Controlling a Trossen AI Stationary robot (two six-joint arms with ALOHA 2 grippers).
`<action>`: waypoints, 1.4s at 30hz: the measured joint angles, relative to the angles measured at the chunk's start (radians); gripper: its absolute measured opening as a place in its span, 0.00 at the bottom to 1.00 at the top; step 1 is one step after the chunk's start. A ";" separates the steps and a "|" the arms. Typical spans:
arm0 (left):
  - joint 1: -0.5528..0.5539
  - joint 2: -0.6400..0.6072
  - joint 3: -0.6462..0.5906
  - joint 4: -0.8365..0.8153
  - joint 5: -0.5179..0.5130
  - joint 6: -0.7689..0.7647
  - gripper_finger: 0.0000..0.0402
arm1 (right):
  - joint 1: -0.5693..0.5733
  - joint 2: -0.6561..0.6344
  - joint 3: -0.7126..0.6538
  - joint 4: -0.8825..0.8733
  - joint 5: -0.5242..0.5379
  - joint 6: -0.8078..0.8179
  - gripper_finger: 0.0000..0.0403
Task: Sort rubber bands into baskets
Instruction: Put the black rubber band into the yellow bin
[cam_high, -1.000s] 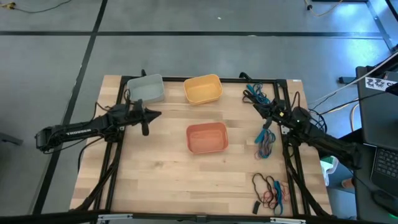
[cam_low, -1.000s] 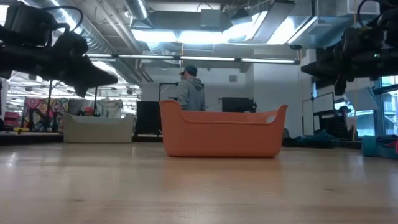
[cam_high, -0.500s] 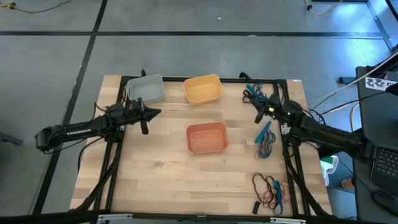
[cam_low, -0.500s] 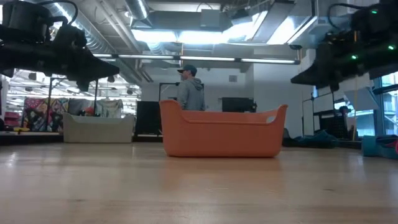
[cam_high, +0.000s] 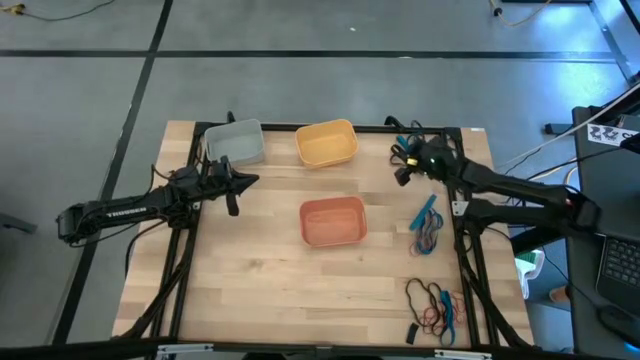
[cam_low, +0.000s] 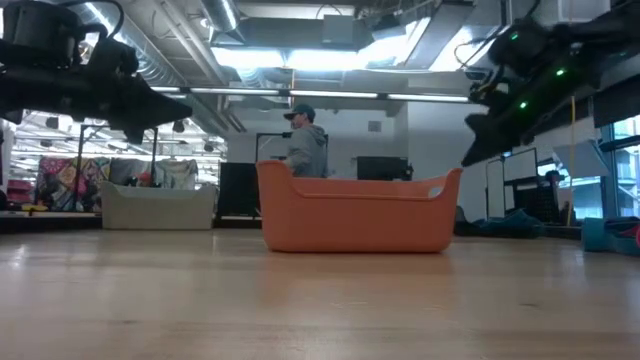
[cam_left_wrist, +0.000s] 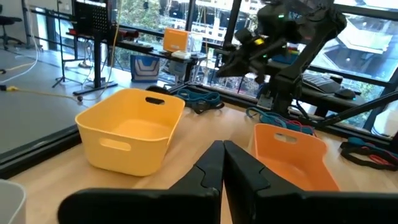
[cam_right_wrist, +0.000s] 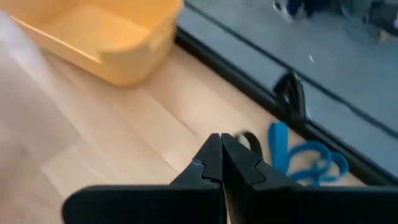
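The right gripper (cam_high: 402, 172) has turned and lowered at the upper right, jaws closed and empty, beside the blue bands (cam_high: 410, 145). The left gripper (cam_high: 237, 190) stays put below the grey basket (cam_high: 236, 141), jaws closed. More bands (cam_high: 435, 305) lie lower right.

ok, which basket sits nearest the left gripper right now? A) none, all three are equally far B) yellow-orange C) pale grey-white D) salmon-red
C: in the high view the left gripper hovers just in front of the pale grey-white basket at the table's far left, while the yellow-orange basket and the salmon-red basket lie farther off towards the middle.
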 joint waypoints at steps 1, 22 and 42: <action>0.000 0.000 0.000 0.003 0.000 0.007 0.01 | -0.022 0.023 0.013 -0.021 -0.014 -0.001 0.00; 0.000 0.000 0.001 0.052 -0.004 0.093 0.01 | -0.318 0.257 0.128 -0.160 -0.398 0.028 0.19; 0.000 0.000 0.001 0.052 -0.004 0.092 0.01 | -0.317 0.441 0.128 -0.017 -0.485 0.094 0.48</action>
